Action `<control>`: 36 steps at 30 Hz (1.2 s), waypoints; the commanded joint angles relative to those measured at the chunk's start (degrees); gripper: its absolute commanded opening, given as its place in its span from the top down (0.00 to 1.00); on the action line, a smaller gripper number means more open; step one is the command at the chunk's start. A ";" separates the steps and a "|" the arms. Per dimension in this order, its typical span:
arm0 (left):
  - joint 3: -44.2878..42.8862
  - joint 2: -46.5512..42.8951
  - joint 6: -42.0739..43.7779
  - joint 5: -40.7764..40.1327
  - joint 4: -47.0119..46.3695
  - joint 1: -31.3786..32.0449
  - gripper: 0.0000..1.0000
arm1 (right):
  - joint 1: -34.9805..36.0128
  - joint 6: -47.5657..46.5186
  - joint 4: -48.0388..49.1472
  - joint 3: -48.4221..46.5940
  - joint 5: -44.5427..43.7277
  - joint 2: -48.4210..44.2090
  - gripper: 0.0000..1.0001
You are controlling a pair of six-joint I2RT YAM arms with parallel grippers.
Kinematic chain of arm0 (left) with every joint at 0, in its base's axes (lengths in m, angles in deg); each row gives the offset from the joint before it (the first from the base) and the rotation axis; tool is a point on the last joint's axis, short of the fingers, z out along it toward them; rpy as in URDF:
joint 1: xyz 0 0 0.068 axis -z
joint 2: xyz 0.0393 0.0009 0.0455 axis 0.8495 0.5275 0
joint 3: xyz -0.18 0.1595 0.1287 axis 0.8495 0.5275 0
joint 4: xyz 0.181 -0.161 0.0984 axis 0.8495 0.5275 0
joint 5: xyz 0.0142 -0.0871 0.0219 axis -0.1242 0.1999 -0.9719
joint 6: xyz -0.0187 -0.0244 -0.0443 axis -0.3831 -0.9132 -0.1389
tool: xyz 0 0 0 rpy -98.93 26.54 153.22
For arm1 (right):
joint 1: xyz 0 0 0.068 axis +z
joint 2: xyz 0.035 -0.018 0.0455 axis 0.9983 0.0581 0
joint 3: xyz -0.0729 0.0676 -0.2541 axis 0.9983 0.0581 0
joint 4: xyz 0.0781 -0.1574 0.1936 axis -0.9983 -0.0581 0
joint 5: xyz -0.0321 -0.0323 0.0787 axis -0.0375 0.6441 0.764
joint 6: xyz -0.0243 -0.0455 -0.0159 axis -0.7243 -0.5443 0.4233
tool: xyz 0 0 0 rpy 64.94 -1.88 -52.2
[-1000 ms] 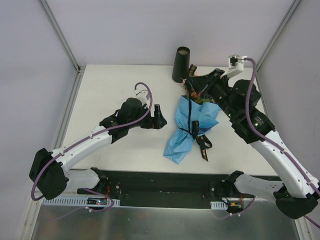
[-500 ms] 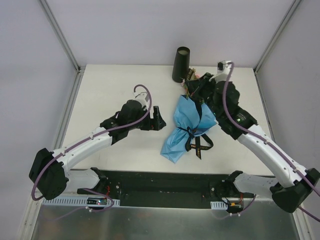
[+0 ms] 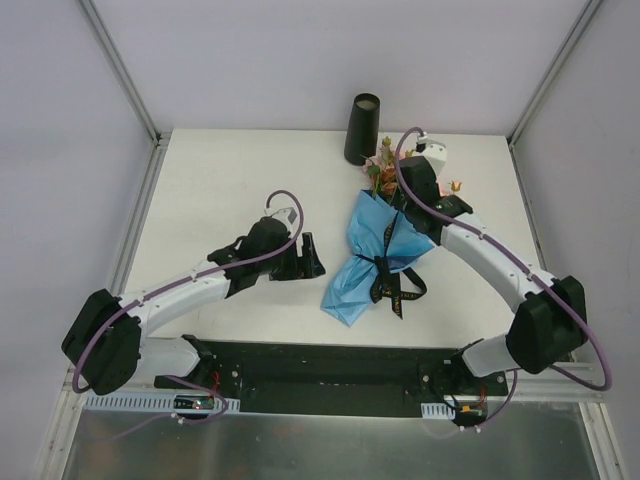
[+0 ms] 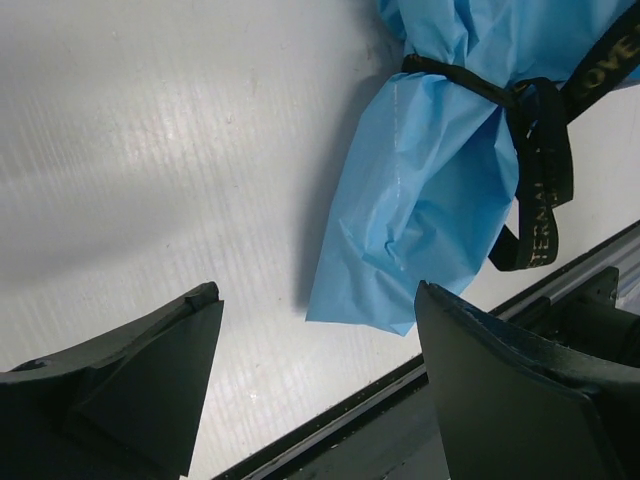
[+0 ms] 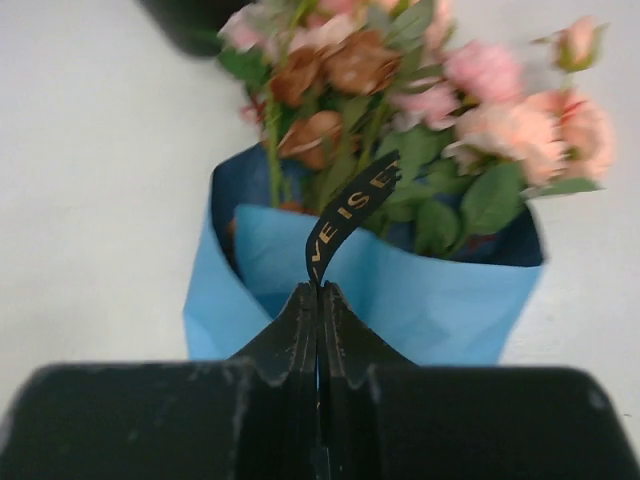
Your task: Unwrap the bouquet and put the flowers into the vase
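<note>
The bouquet (image 3: 383,252) lies on the table in blue paper, its black ribbon (image 3: 391,286) tied round the narrow part. The flowers (image 3: 384,172), pink, peach and rust roses, stick out of the wrap beside the black vase (image 3: 362,128), which stands upright at the back. My right gripper (image 5: 320,290) hangs over the wrap, shut on a lettered end of the ribbon (image 5: 350,212), with the flowers (image 5: 420,90) just beyond. My left gripper (image 3: 310,256) stands open left of the wrap's tail (image 4: 420,230), its fingers (image 4: 150,380) touching nothing.
A black rail (image 3: 330,365) runs along the table's near edge, just in front of the wrap's tail (image 3: 345,300). Metal frame posts rise at the back corners. White table (image 3: 230,180) lies bare left of the bouquet.
My right arm has swung in from the right over the bouquet and turned towards the flowers, lowering a ribbon end. My left gripper has slid slightly nearer and narrowed a little.
</note>
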 commanded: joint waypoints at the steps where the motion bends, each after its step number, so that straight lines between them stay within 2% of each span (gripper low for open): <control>1: 1.50 -0.78 -2.29 0.75 -1.39 0.16 0.20 | -1.39 3.01 -7.12 -2.36 -16.95 -5.80 0.92; 6: 2.12 1.06 -2.64 3.73 -4.64 0.25 0.22 | -1.39 8.83 -11.96 8.02 -12.13 -17.30 0.76; 10: 2.12 2.91 -2.73 6.64 -7.10 0.25 0.24 | -1.65 4.98 -15.92 6.63 -0.38 -23.47 0.61; 13: 2.74 4.23 -3.43 6.99 -10.18 0.25 0.25 | -1.65 3.04 -17.87 3.38 10.52 -24.53 0.58; 15: 1.95 5.63 -3.17 7.08 -10.19 0.25 0.25 | -1.56 1.20 -14.55 3.72 18.52 -24.45 0.59; 18: 1.86 6.87 -2.73 6.64 -10.54 0.25 0.26 | -1.56 -0.47 -10.75 4.60 27.66 -21.47 0.61; 27: 5.72 8.36 -5.63 7.43 -16.34 0.69 0.29 | -1.12 -7.85 -3.63 4.43 43.15 -7.15 0.62; 32: 6.34 9.15 -5.98 6.82 -17.40 0.95 0.31 | -0.95 -11.11 -6.61 -0.14 44.57 2.26 0.63; 36: 6.16 9.85 -5.54 5.94 -17.48 1.92 0.33 | -0.95 -13.48 -6.54 0.81 42.03 4.65 0.63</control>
